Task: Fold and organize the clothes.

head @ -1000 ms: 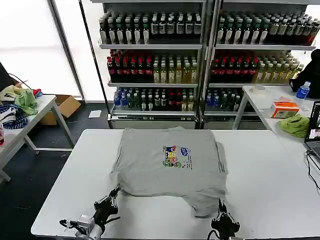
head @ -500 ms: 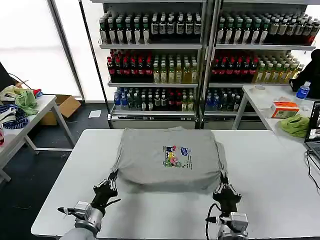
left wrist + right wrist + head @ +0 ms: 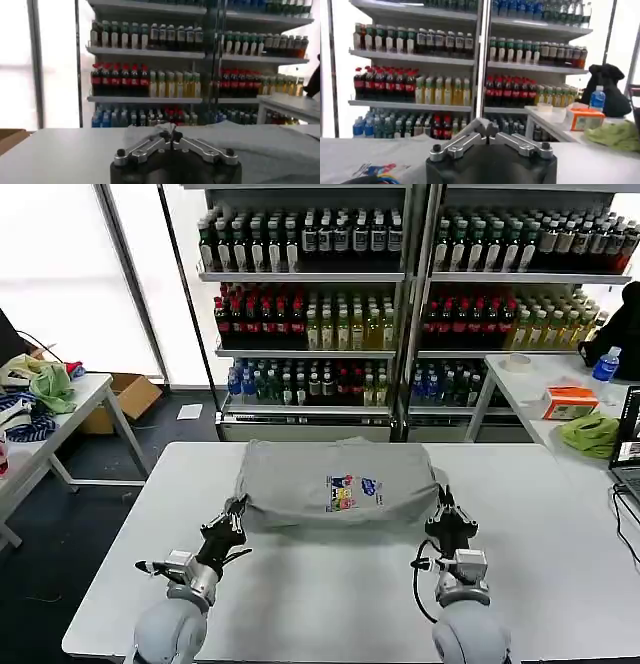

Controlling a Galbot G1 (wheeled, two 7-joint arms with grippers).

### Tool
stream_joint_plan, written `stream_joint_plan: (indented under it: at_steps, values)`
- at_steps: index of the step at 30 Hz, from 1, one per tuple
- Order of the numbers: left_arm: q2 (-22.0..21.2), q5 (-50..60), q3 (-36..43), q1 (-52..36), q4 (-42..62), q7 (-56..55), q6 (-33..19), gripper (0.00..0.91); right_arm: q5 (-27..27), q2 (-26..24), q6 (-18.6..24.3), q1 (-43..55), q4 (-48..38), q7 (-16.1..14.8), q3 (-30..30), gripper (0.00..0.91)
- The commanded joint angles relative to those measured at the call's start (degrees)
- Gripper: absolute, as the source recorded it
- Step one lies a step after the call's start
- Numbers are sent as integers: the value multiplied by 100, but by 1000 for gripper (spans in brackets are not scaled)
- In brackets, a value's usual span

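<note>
A light grey T-shirt (image 3: 295, 481) with a small colourful cartoon print (image 3: 352, 492) lies across the far half of the white table (image 3: 330, 594). Its near edge is lifted and doubled over. My left gripper (image 3: 236, 510) is shut on the shirt's near left corner, and my right gripper (image 3: 443, 506) is shut on the near right corner. In the left wrist view the left gripper (image 3: 170, 135) pinches a tuft of grey cloth, with the rest of the shirt (image 3: 270, 145) spread beyond. The right wrist view has the right gripper (image 3: 484, 127) pinching grey fabric, the print (image 3: 375, 170) off to one side.
Shelves of bottles (image 3: 310, 314) stand behind the table. A side table (image 3: 60, 409) at the left holds a green cloth and blue-and-white fabric. A right-hand table (image 3: 540, 389) carries an orange box, a green cloth (image 3: 590, 432) and a blue bottle. A laptop (image 3: 630, 444) sits at the right edge.
Both grippers have carried the shirt's near hem away from me toward the shelves. The shirt's visible length has shrunk and its lower part is folded under or over itself.
</note>
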Motion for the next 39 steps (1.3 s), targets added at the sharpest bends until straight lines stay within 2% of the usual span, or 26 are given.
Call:
stream_joint_plan:
  at_steps: [1, 11, 12, 13, 15, 16, 19, 23, 27, 30, 33, 39]
  values:
    - [10, -99, 189, -947, 1199, -14, -14, 0, 79, -60, -48, 931, -916, -76, -15, 0]
    - [60, -68, 212, -1187, 1666, -60, 32, 10, 66, 137, -264, 1477, -1699, -127, -198, 0]
    - [70, -67, 212, -1211, 1708, -61, 40, 121, 66, 161, -311, 1503, -1752, -125, -212, 141]
    - [79, -68, 215, -1234, 1738, -62, 51, 212, 63, 184, -371, 1520, -1794, -121, -224, 202]
    - [93, -66, 216, -1267, 1770, -82, 106, 776, 52, 246, -473, 1546, -1903, -106, -241, 484]
    - [99, -67, 218, -1292, 1786, -86, 140, 907, 53, 275, -515, 1563, -1956, -94, -245, 907]
    - [112, -55, 232, -1358, 1828, -123, 237, 907, 130, 405, -640, 1654, -2158, -9, -239, 907]
    - [87, -25, 233, -1373, 1785, -210, 315, 907, 482, 600, -885, 1739, -2267, 128, -233, 907]
    - [115, 9, 229, -1277, 1515, -261, 708, 907, 1401, 819, -1357, 1746, -2113, 601, -203, 907]
    - [155, 10, 193, -1213, 1372, -298, 851, 907, 1830, 867, -1414, 1706, -1934, 904, -211, 907]
    - [188, 5, 161, -1144, 1244, -309, 907, 907, 1928, 875, -1384, 1684, -1774, 1093, -215, 907]
    - [189, 22, 109, -877, 870, -338, 951, 907, 1685, 671, -1364, 1278, -1205, 1152, -236, 907]
